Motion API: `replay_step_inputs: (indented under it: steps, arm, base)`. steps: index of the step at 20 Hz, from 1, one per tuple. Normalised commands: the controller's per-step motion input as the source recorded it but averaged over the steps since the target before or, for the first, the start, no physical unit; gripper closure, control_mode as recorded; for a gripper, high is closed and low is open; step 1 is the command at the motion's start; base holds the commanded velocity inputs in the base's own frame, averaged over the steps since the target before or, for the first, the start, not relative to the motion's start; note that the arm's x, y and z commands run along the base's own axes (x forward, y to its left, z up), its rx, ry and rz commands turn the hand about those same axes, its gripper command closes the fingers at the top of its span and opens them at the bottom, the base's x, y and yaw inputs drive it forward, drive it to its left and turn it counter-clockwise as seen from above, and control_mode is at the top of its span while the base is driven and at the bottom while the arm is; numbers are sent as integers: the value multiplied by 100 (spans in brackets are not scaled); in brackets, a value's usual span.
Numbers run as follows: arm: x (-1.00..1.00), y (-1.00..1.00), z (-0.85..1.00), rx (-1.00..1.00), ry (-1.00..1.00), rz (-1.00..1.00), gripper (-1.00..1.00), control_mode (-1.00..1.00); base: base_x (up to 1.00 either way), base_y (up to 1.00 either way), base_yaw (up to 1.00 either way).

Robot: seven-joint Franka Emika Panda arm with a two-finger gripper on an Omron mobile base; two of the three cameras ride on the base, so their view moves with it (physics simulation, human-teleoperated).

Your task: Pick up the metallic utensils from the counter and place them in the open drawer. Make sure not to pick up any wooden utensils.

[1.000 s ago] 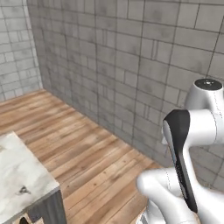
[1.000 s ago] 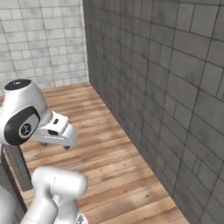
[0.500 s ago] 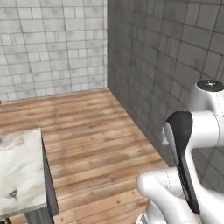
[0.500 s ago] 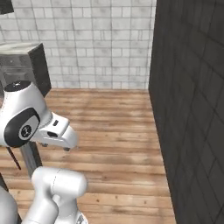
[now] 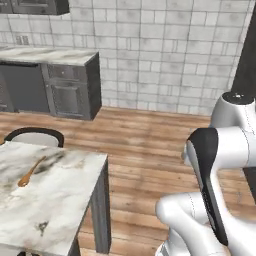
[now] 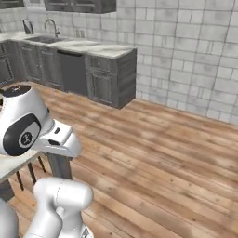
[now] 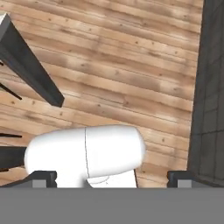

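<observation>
My two-finger gripper (image 7: 111,178) sat spread apart, empty. An orange-brown wooden spoon (image 5: 31,172) lay near the white marble counter's (image 5: 55,200) far edge. No metal utensil picked yet; everything left.

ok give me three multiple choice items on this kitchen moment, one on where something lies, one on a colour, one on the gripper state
1. Where does the wooden spoon lie?
A. on the white marble counter
B. on the floor planks
C. in the sink

2. What colour is the floor?
A. grey tile
B. brown wood
C. white marble

3. How is the gripper?
A. shut on a knife
B. shut on a spoon
C. open, nothing between its tips

Key:
1 A: in the left base view the wooden spoon rests on the counter, near its far end.
2 B: the floor is brown wood planking in every view.
3 C: in the hand view the gripper has its two dark tips far apart, with nothing held between them.
</observation>
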Motion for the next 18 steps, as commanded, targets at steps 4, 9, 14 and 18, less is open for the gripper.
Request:
replay_step_inputs:
  steps: [4,9,14,18]
  arm:
    - [0,0,0,0,0,0,-100,100]
    - [0,0,0,0,0,0,-100,100]
    - [0,0,0,0,0,0,-100,100]
    - [0,0,0,0,0,0,-100,100]
  base:
    - [94,-35,82]
    - [20,-94,64]
    - [3,-88,67]
    - [28,-64,75]
